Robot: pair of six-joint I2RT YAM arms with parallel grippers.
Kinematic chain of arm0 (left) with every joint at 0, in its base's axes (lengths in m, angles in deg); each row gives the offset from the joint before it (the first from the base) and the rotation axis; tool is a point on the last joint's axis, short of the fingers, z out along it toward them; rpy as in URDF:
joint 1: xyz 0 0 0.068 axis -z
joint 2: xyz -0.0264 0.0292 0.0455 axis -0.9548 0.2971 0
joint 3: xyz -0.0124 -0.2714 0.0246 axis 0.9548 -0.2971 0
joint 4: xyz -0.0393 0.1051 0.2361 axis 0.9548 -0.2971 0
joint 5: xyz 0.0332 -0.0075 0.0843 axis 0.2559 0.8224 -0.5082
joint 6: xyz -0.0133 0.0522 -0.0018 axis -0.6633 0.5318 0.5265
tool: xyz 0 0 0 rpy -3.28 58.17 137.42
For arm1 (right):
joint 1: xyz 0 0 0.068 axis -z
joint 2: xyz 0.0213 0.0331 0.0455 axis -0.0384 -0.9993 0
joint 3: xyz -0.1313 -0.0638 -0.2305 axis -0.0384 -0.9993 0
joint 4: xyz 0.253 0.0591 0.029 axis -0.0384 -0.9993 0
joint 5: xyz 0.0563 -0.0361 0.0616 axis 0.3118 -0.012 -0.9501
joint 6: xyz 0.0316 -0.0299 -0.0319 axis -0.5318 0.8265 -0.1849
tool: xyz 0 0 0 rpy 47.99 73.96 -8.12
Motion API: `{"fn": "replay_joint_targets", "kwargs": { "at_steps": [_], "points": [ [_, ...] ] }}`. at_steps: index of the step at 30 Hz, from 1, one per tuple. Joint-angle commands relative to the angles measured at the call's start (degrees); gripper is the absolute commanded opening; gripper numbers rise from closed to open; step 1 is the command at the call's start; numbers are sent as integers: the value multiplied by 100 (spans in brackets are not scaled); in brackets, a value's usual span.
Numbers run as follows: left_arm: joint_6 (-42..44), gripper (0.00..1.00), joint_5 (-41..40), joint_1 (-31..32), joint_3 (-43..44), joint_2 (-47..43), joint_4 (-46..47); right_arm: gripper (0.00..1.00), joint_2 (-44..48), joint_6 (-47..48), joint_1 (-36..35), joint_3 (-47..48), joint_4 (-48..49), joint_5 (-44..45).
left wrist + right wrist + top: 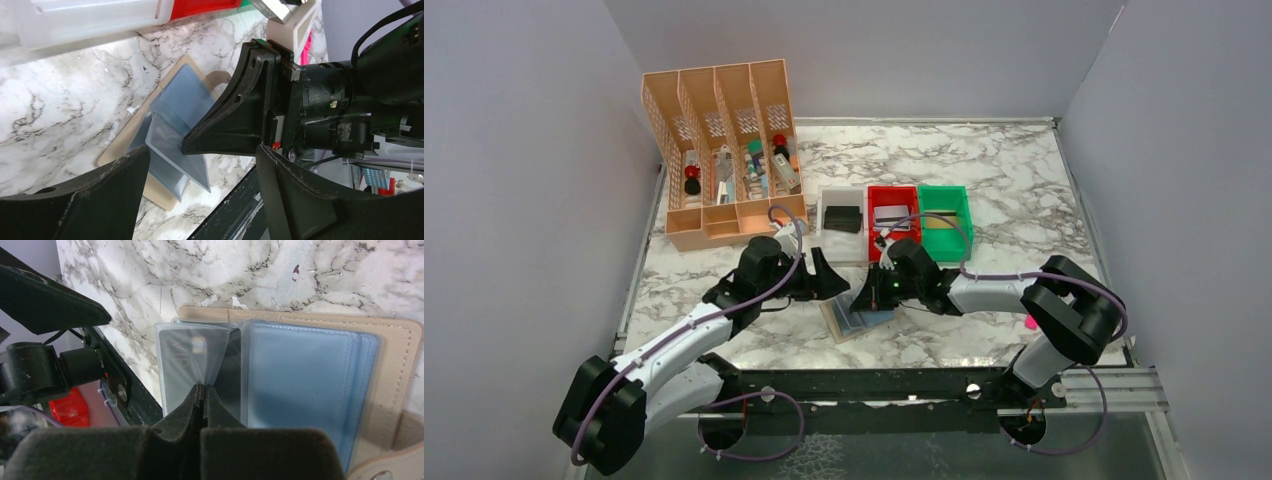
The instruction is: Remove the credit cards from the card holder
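The card holder (849,322) lies open on the marble near the front edge, showing blue-grey sleeves (300,375) inside a tan border (395,365). My right gripper (203,387) is shut on one clear sleeve and holds it up off the stack. A silver-grey credit card (182,360) marked VIP shows through that sleeve. My left gripper (834,278) hovers open just left of the holder, with nothing between its fingers (75,200). In the left wrist view the right gripper (235,115) pinches the raised sleeve (175,145).
Behind the holder stand a white bin (842,240) with a black card, a red bin (893,236) with a grey card and a green bin (944,240). An orange slotted organizer (724,150) is at the back left. A pink marker (1030,322) lies by the right arm.
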Motion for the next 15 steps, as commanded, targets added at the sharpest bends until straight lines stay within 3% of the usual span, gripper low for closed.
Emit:
{"fn": "replay_joint_targets", "kwargs": {
  "at_steps": [1,15],
  "points": [
    [-132,79,249,185,-94,355,517,1,157,-190,78,-160,455,-270],
    [-466,75,-370,875,-4,1011,709,1,208,-193,195,-258,405,-204]
  ]
}}
